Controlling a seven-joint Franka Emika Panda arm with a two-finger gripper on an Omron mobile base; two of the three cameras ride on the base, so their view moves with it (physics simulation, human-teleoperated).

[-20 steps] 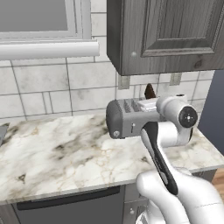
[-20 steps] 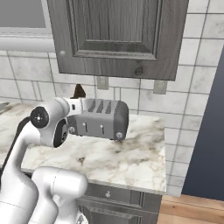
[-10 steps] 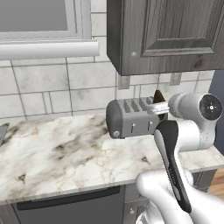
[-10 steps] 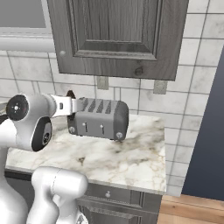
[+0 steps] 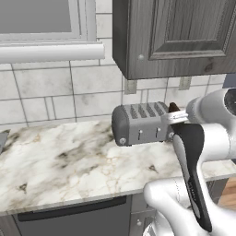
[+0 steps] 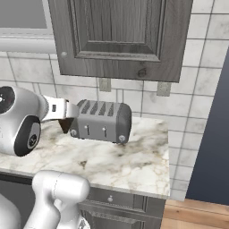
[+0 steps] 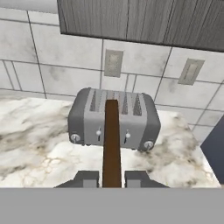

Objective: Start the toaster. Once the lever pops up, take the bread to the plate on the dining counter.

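The gripper held the bread edge-on between its closed fingers, clear of the toaster on the worktop. Carrying seemed under way; next it likely needed turning toward the dining counter's plate.

— What's different from a second ago?

— My end effector has drawn back and come down. The bread, clamped between my fingers, stood above the toaster then; now it hangs in front of the toaster, low over the worktop.

— And your arm?

— My wrist has shifted away from the toaster, leaving its front uncovered in the left base view.
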